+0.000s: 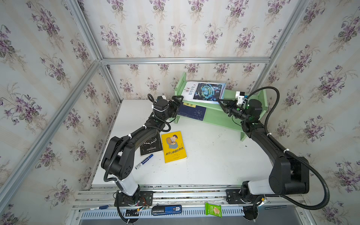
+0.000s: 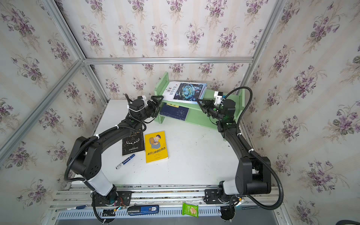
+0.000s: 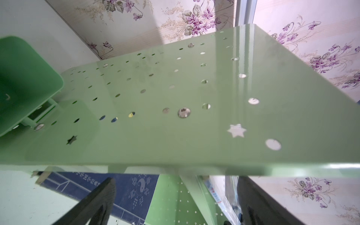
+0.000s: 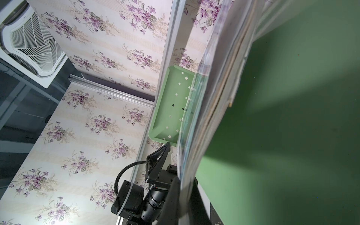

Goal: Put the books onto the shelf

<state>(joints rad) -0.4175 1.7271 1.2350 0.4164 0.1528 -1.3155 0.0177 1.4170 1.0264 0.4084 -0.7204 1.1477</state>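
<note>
The pale green shelf (image 1: 218, 118) stands at the back of the table. A large white-blue swirl book (image 1: 206, 91) (image 2: 186, 91) lies across its top tier. My right gripper (image 1: 221, 102) (image 4: 185, 187) is shut on that book's near right corner. A navy book (image 1: 191, 112) (image 3: 136, 187) lies flat on the lower tier. My left gripper (image 1: 178, 101) (image 3: 176, 178) is open and holds nothing, close against the front edge of the shelf's left end panel (image 3: 175, 136). A yellow cartoon-man book (image 1: 174, 147) and a black antler book (image 1: 151, 146) lie flat on the table, the black one partly under my left arm.
A blue marker pen (image 1: 144, 161) lies near the black book. A small green cup (image 3: 25, 81) hangs on the outside of the left end panel. On the front rail lie a green snack packet (image 1: 213, 210) and a dark blue device (image 1: 166, 210). Wallpapered walls enclose the table.
</note>
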